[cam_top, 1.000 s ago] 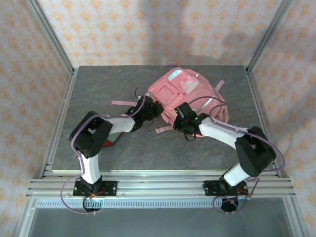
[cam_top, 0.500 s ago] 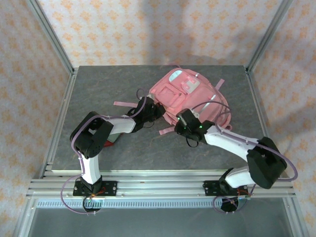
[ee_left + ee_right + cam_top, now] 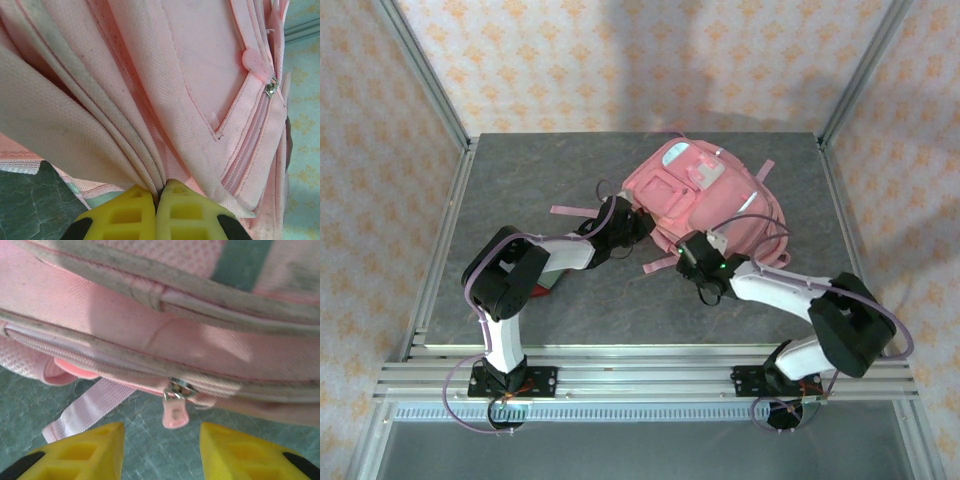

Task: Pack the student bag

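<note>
**Bag** point(image 3: 705, 195): one. Pink, lying front up on the table point(image 3: 520, 180), in its far right half, with a light patch on the upper face. At least three pink strap ends lie loose on the table around it.

**Arms**: two, both bent inward so that their wrists meet at the bag's near edge.

**Left gripper** point(image 3: 632, 222): one, at the bag's near left side. In the wrist view, its two yellow fingers point(image 3: 132, 210) are pressed together on a bunch of pink fabric folds, so it is closed and gripping the bag. One pink zip pull point(image 3: 257, 65) sits on a zip line at the upper right of that view.

**Right gripper** point(image 3: 692, 250): one, at the bag's near edge, right of the left gripper. In the wrist view point(image 3: 161, 430), its two yellow fingers stand apart with nothing between them. One pink zip pull point(image 3: 175, 412) hangs from the bag's zip just above the gap, and one strap point(image 3: 85, 410) lies on the table beside it.

**Red item** point(image 3: 545, 285): one, partly hidden under the left arm; kind not clear.
</note>
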{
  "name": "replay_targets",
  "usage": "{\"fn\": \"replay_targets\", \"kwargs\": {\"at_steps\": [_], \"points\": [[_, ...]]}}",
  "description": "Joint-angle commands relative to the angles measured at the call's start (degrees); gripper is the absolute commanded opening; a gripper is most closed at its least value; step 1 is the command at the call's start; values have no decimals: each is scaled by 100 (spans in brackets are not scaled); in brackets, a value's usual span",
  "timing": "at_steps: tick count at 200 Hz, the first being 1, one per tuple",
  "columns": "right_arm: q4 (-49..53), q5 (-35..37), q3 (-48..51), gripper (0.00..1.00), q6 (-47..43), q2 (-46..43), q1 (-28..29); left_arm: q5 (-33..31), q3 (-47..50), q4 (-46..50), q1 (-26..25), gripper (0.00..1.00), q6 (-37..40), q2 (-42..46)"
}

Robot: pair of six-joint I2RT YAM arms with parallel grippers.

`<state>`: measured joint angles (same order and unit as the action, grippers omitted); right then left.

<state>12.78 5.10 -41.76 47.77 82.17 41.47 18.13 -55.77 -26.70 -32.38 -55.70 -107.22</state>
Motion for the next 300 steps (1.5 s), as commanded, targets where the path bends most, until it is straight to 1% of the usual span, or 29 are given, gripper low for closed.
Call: {"fn": "replay_targets", "kwargs": {"at_steps": [1,39,51,67,81,107,123,141,156,166,174,200,214,228,247,282,300], "points": [[-170,440,-379,42,-36,343,27,361,58,-334,-108,0,-38,96],[-33,939,-570,37,71,640,19,389,79,-390,-110,0,-81,65],[66,1085,-580,37,176,682,3,406,91,-430,-111,0,-101,61],[110,1143,-534,40,277,721,-38,408,92,-441,-110,0,-100,61],[44,1196,-439,40,340,703,-59,418,114,-474,-111,0,-116,52],[24,1369,-303,31,506,544,-60,421,145,-502,-111,0,-121,52],[128,1579,-212,23,681,388,-60,429,159,-520,-111,0,-121,61],[-30,1643,-4,12,715,121,-69,428,163,-545,-111,0,-133,52],[40,1647,1,10,733,7,-78,446,164,-573,-111,0,-155,30],[71,1590,14,3,706,-54,-76,450,162,-582,-111,0,-160,27],[56,1510,49,0,659,-123,-76,447,162,-584,-111,0,-158,26],[124,1235,200,0,494,-343,-71,416,168,-557,-111,0,-121,39],[201,889,220,0,326,-443,-70,424,164,-554,-111,0,-99,28],[85,357,220,0,72,-450,-75,484,170,-605,-108,0,-116,-7],[55,-129,-123,0,-168,-130,-60,577,129,-670,-126,0,-143,-69],[249,-448,-1287,0,-683,812,-4,580,9,-604,-181,0,-131,-70],[351,-533,-1652,0,-816,1131,26,526,-1,-523,-181,0,-79,-29]]}}
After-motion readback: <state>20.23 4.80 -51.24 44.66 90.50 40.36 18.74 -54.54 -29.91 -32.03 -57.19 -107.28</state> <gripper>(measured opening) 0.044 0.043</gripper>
